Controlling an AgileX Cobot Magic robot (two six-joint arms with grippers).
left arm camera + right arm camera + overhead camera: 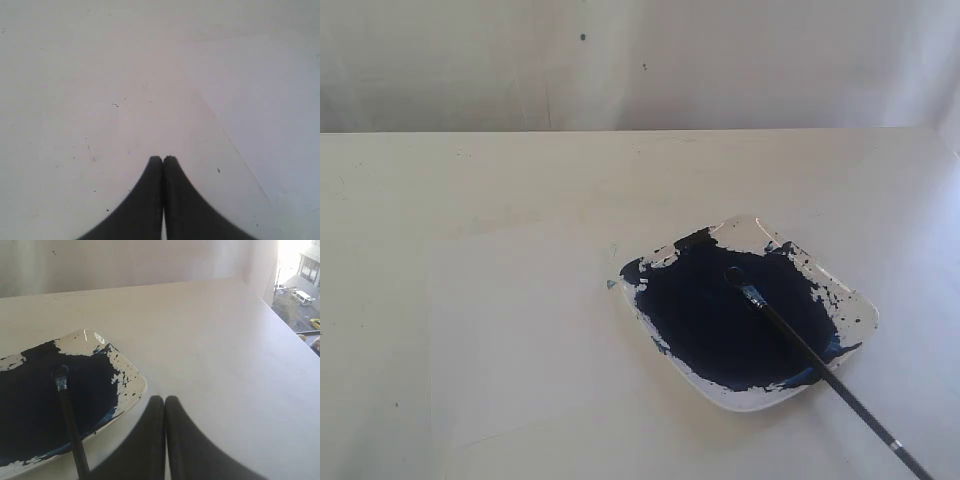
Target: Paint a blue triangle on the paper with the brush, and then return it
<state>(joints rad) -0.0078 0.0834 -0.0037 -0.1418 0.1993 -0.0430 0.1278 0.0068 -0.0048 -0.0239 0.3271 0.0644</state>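
Left gripper (163,158) and right gripper (164,398) appear black, tapered.

Brush (820,365) handle end is cut off by the exterior view's bottom edge, toward the right edge of the desk (400,200). Bristles are lost in the dark paint (720,320) of the dish (745,401). Paper (520,340) edges barely read against the white desk, exact outline unclear.
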